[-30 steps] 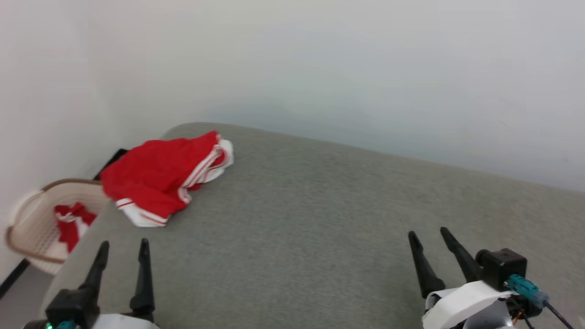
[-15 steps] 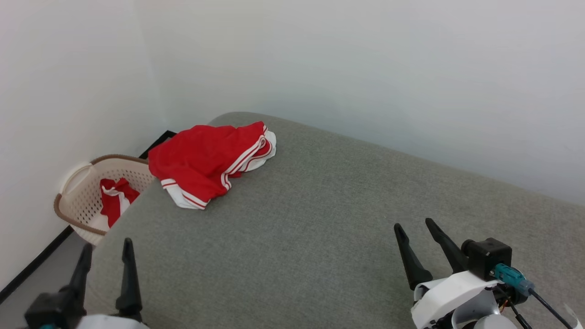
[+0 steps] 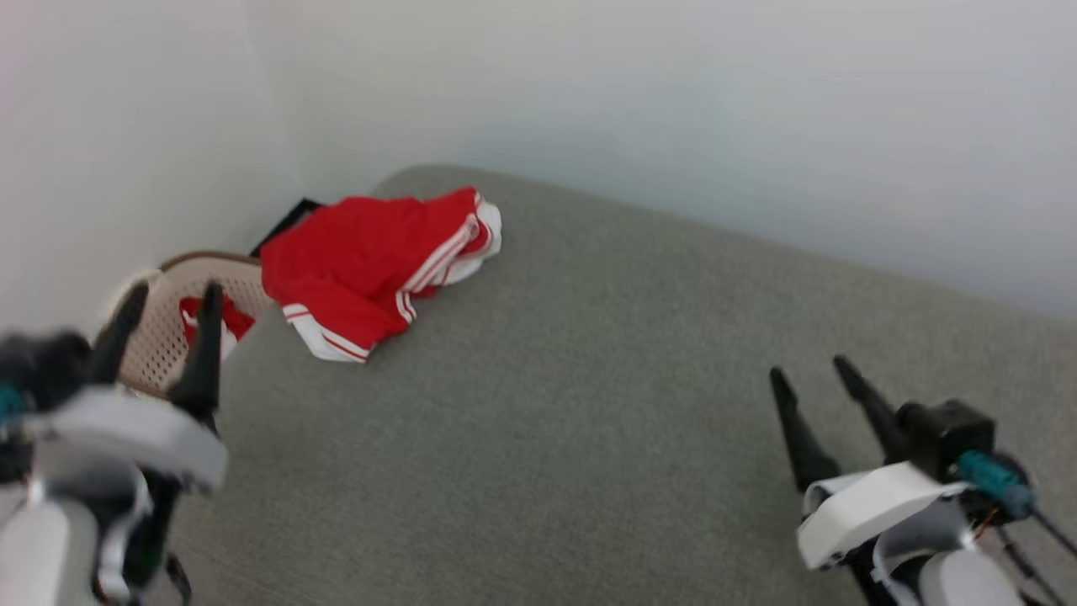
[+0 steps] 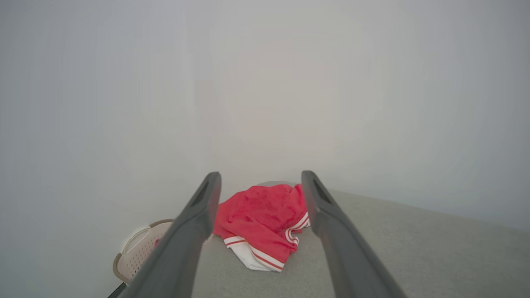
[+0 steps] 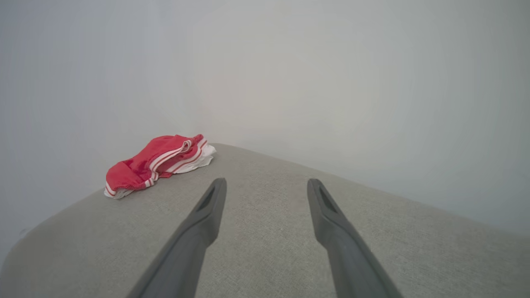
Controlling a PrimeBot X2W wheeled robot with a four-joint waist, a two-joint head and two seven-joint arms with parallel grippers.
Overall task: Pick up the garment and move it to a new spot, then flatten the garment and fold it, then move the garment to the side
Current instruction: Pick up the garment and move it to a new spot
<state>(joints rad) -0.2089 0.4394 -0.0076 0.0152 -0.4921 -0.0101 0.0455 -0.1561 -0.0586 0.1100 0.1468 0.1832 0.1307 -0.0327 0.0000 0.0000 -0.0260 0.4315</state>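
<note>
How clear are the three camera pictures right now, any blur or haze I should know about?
Head view: smeared overall, the left gripper and basket worst, the right gripper less so. Left wrist view: milky haze, the garment washed to pinkish, fingers soft-edged. Right wrist view: sharpest, weave of the grey surface readable, its far edge bowed by the wide lens. Even light, no glare.

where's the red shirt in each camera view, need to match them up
Head view: the garment lies upper left, on the far left corner of the grey surface.
Left wrist view: low centre, framed by the open left gripper.
Right wrist view: left of middle, near the surface's edge.
Shared landmark: the grey surface's rounded corner under it.
</note>
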